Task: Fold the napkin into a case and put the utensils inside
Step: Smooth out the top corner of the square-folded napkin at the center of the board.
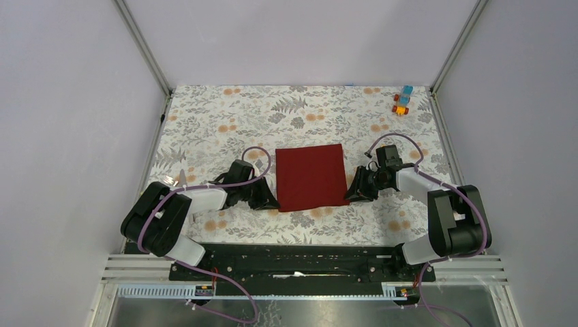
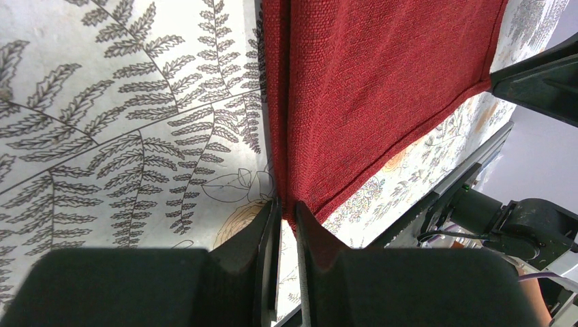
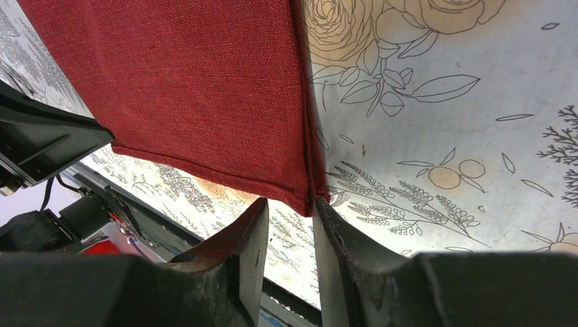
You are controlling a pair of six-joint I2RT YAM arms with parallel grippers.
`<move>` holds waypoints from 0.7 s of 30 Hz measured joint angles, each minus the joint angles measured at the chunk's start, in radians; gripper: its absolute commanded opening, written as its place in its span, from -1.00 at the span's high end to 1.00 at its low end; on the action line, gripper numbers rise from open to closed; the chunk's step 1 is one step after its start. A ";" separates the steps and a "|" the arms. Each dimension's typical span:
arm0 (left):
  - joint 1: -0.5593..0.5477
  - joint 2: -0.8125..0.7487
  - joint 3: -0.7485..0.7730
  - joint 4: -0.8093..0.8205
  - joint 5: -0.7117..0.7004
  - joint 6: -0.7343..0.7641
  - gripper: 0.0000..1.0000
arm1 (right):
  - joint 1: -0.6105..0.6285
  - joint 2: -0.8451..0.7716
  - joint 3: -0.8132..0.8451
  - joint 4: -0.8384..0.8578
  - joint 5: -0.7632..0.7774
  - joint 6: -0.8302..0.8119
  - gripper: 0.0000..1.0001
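The dark red napkin [image 1: 310, 177] lies flat in the middle of the table as a doubled rectangle. My left gripper [image 1: 270, 199] is low at its near left corner. In the left wrist view the napkin [image 2: 382, 82] runs down to that gripper [image 2: 287, 204], whose narrow jaws pinch the corner. My right gripper [image 1: 352, 193] is at the near right corner. In the right wrist view the napkin [image 3: 198, 88] ends at the tips of the right gripper [image 3: 290, 201], which stands open and wider than the cloth. Of the utensils, only some silver parts show on both sides of the left arm.
Small orange, blue and yellow toy blocks [image 1: 402, 102] sit at the far right corner of the floral tablecloth [image 1: 225, 116]. Grey walls close in the table on three sides. The black base rail [image 1: 307, 259] runs along the near edge.
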 measured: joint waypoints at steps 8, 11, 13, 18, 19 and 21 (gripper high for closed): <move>0.000 0.000 0.000 0.000 0.000 0.000 0.64 | 0.000 0.004 0.000 0.000 -0.001 -0.003 0.25; 0.000 0.000 -0.005 0.007 0.000 0.000 0.64 | 0.000 0.004 0.000 0.000 -0.001 -0.003 0.24; 0.000 0.000 -0.006 0.010 0.000 -0.001 0.64 | 0.000 0.003 0.000 0.000 -0.001 -0.003 0.24; 0.000 0.000 -0.006 0.012 0.001 -0.001 0.64 | 0.000 0.003 0.000 0.002 -0.014 -0.003 0.24; 0.000 0.000 -0.006 0.012 0.001 -0.001 0.64 | 0.000 0.002 0.000 0.003 -0.016 -0.003 0.23; 0.000 0.000 -0.007 0.012 0.001 -0.001 0.65 | 0.000 0.001 0.000 0.008 -0.017 -0.003 0.22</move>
